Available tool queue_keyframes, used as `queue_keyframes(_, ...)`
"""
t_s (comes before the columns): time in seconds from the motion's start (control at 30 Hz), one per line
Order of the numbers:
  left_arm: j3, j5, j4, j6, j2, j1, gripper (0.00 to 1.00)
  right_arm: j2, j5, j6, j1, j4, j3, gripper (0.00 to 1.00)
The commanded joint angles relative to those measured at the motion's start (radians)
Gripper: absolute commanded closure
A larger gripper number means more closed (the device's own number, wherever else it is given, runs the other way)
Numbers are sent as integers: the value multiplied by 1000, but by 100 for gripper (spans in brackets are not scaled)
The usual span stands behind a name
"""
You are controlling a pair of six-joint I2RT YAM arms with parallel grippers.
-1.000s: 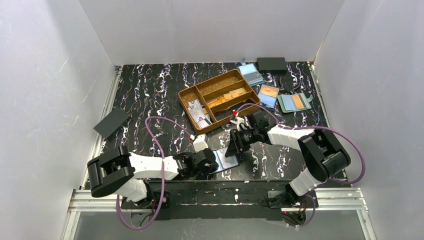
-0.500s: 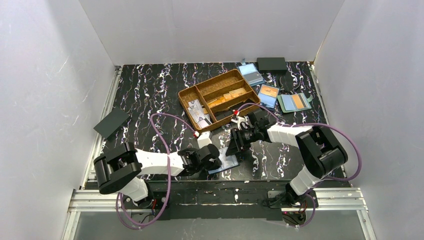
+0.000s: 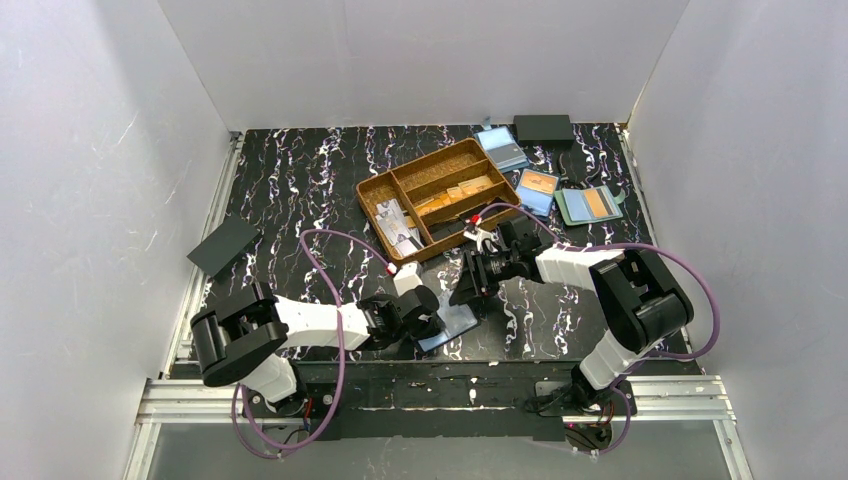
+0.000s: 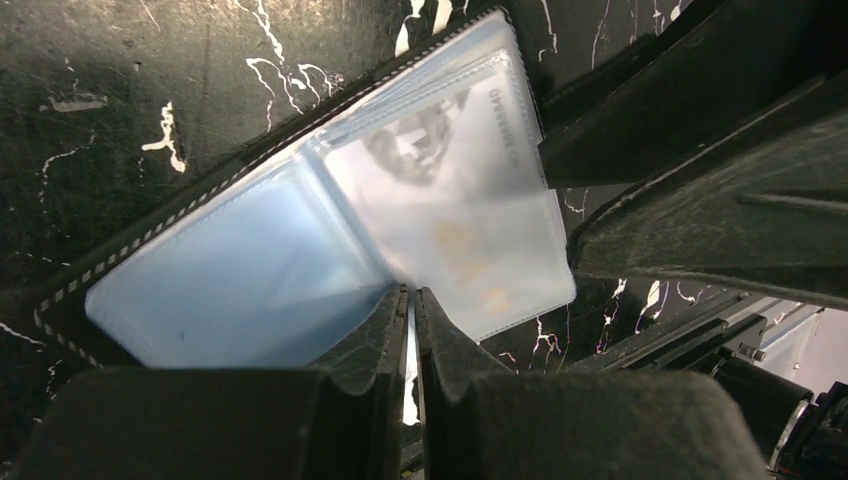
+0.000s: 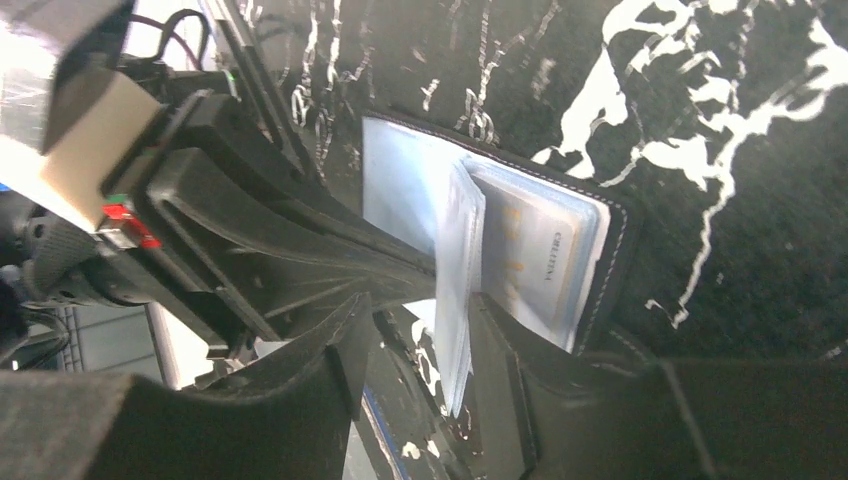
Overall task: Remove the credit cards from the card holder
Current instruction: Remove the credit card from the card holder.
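The black card holder (image 3: 452, 326) lies open on the table near the front edge, its light blue lining (image 4: 230, 290) showing. One clear sleeve leaf stands up from the fold, and a pale credit card (image 4: 450, 200) with dark print shows through it. My left gripper (image 4: 412, 292) is shut on that leaf's lower edge at the fold (image 3: 436, 320). My right gripper (image 5: 420, 310) is open and straddles the upright leaf (image 5: 460, 290), which rests against its right finger (image 5: 500, 340). Another pale card (image 5: 540, 265) lies in the holder's far pocket.
A tan divided tray (image 3: 375, 190) with orange and pale cards stands behind the grippers. Two blue holders (image 3: 503, 148) (image 3: 538, 190), a grey-green holder (image 3: 590, 204) and a black box (image 3: 543, 128) lie at the back right. A black flat case (image 3: 224, 246) lies at the left.
My left gripper moved slightly away from me, parted briefly and closed again on the leaf. The pale blue inside now shows more. My right gripper edged slightly away from me and narrowed a little.
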Motion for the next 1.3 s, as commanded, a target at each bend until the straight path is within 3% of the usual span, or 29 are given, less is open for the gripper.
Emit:
queue_keyframes(0.0,-38,-6,-45,0,56,5,96,-25,-142,62,22,63,-22,52)
queue_keyframes(0.23,-51,-3,-35,-8,23,5,94,21,-96,0,22,5,-1,61)
queue_keyframes(0.57,-98,0,3,-28,-43,14,90,31,-26,-104,34,-94,19,62)
queue_keyframes(0.77,-122,3,38,-43,-54,20,89,59,-11,-160,62,-149,44,68)
queue_keyframes(0.97,-136,13,79,-54,-45,25,89,67,-3,-193,80,-171,56,82)
queue_keyframes(1.1,-144,16,97,-59,-53,28,88,70,-2,-207,80,-180,60,97)
queue_keyframes(1.27,-155,16,113,-62,-78,31,80,68,5,-227,80,-192,70,99)
